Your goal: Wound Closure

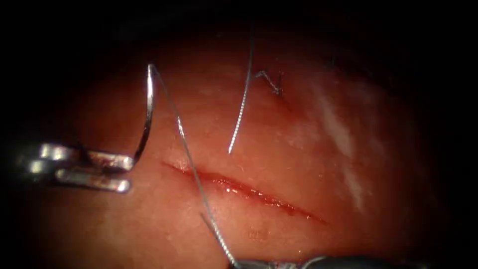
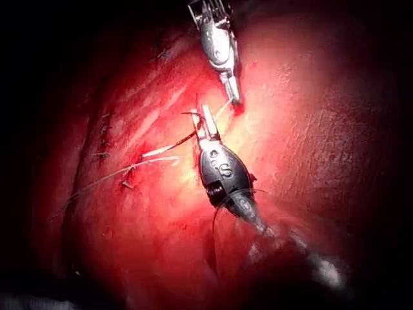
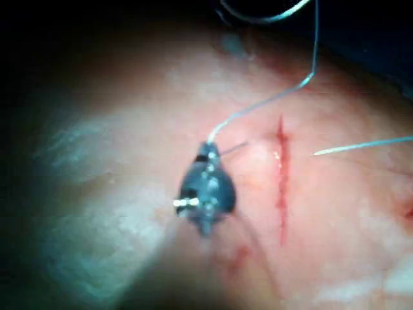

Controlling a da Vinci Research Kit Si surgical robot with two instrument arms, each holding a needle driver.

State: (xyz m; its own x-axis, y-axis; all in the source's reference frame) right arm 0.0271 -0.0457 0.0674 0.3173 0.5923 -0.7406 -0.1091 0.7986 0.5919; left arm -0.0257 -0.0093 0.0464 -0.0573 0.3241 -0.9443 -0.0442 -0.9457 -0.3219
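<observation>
Dim spotlit centre, black vignetted edges

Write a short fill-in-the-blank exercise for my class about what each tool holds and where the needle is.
1. The left tool holds the ____ near one end of its curve.
2. The right tool grips the ____.
3. The needle is ____ the tissue, not in it.
4. The thread crosses the ____.

Missing words: needle; thread; above; cut

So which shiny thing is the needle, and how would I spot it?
Start at the long red cut running across the tissue. Go to its left end, where the left tool reaches in from the side. The needle rises from that tool's upper tip as a curved steel arc above the tissue; unlike the thin thread trailing from its top, it is thicker and stiffly curved.
</observation>
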